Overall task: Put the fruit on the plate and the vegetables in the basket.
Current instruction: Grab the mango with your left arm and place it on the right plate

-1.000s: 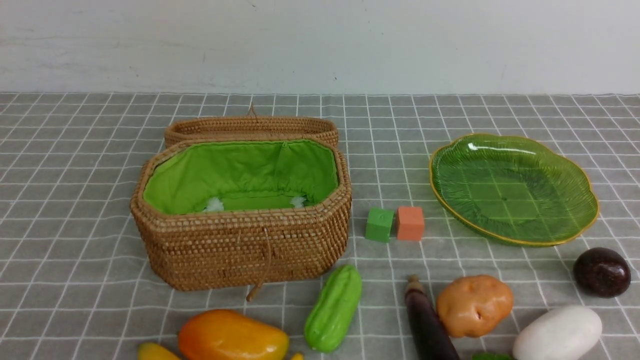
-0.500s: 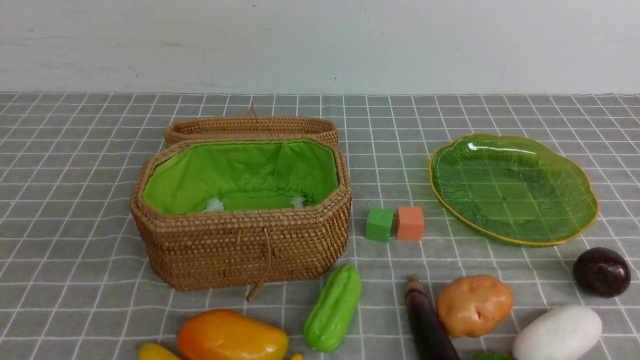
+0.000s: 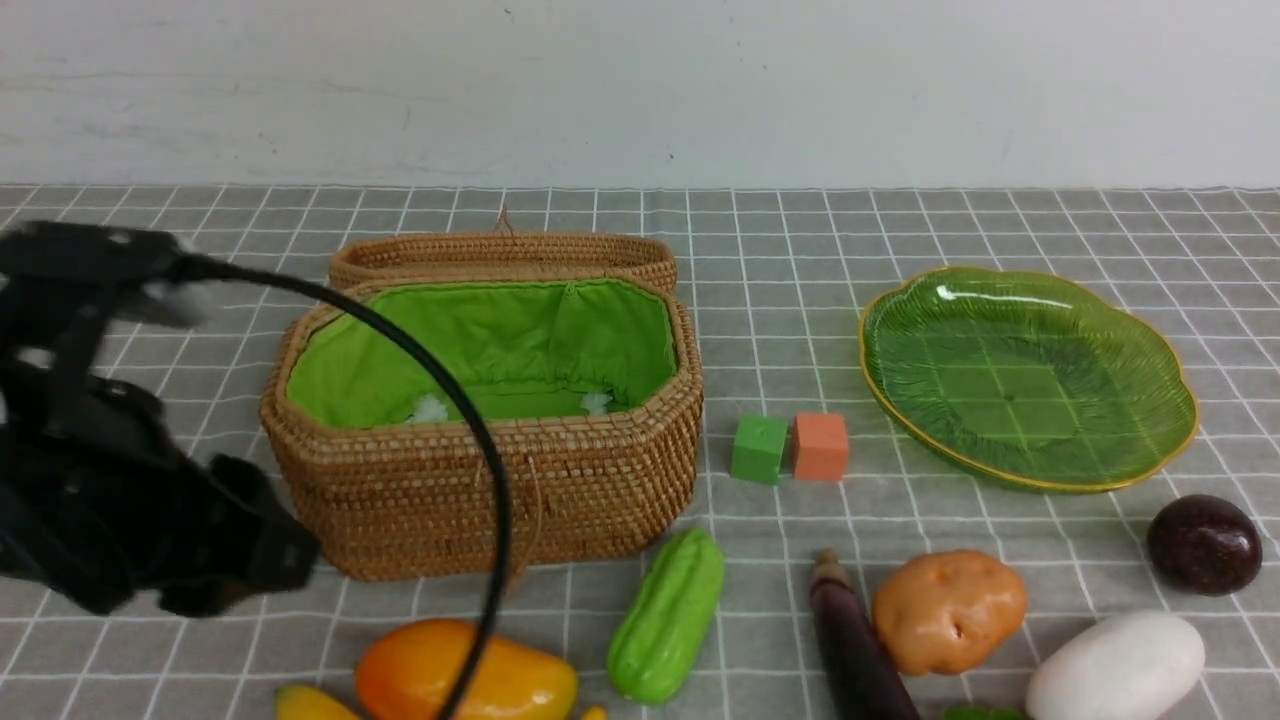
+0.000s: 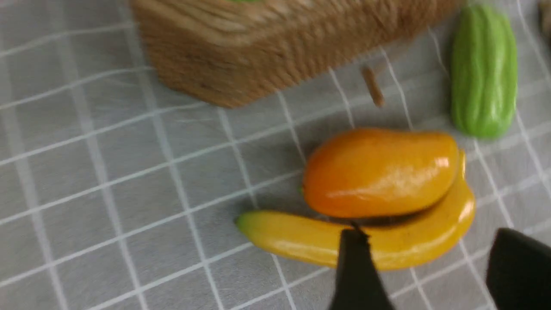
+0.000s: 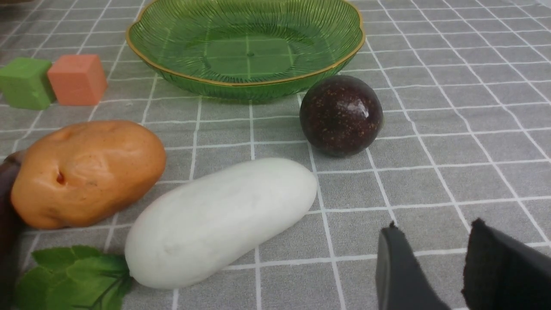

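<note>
Over the banana (image 4: 297, 239), the left gripper (image 4: 430, 241) hangs with jaws apart.

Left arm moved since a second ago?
Yes. The left arm has swung into the front view from the left, now left of the basket.

**Open basket on the left, green plate on the right, toy produce along the near side.**

The woven basket (image 3: 480, 500) stands left of centre, its lid (image 3: 500, 258) folded back behind it and its green lining showing. The ribbed green glass plate (image 3: 1020, 380) with a gold rim lies to the right. Along the near side, from left to right:
- a yellow banana (image 4: 292, 237) curved against an orange-yellow mango (image 3: 410, 680);
- a ridged green gourd (image 3: 668, 615) lying at a slant near the basket's right corner;
- a dark purple eggplant (image 3: 855, 650) close beside a tan potato (image 3: 948, 610);
- a white oval vegetable (image 3: 1115, 665);
- a round maroon fruit (image 3: 1203, 545) just near of the plate.
</note>
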{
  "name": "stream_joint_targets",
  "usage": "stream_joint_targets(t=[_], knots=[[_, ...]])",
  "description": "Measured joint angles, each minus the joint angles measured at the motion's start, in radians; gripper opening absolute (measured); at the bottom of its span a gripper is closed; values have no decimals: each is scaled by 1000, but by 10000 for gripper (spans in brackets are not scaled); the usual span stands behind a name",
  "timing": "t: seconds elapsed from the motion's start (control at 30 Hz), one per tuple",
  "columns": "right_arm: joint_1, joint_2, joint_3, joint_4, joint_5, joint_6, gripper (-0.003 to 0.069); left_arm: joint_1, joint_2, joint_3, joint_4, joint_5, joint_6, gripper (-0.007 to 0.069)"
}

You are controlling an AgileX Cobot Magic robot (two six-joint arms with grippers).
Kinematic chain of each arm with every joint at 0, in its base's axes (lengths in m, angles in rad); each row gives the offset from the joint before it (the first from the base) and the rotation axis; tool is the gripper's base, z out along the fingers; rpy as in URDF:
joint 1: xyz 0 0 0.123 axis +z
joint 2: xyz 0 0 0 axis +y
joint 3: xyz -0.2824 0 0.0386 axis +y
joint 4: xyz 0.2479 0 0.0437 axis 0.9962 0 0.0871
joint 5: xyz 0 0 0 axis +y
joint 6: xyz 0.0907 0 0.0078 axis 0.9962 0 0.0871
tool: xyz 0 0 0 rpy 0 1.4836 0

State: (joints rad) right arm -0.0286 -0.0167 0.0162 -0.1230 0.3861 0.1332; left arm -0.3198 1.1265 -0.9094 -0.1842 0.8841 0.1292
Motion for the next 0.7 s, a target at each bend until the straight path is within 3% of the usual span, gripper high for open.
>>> stream_joint_targets(t=[0.13, 0.17, 0.37, 0.7], knots=[[0, 0, 0, 0, 0, 0, 242, -121, 100, 0, 87, 0, 97, 565], [0, 0, 0, 0, 0, 0, 242, -189, 147, -1, 154, 3, 216, 603], [0, 0, 0, 0, 0, 0, 242, -337, 300, -1, 316, -18, 531, 616], [0, 0, 0, 0, 0, 0, 242, -363, 368, -4, 405, -227, 553, 596]])
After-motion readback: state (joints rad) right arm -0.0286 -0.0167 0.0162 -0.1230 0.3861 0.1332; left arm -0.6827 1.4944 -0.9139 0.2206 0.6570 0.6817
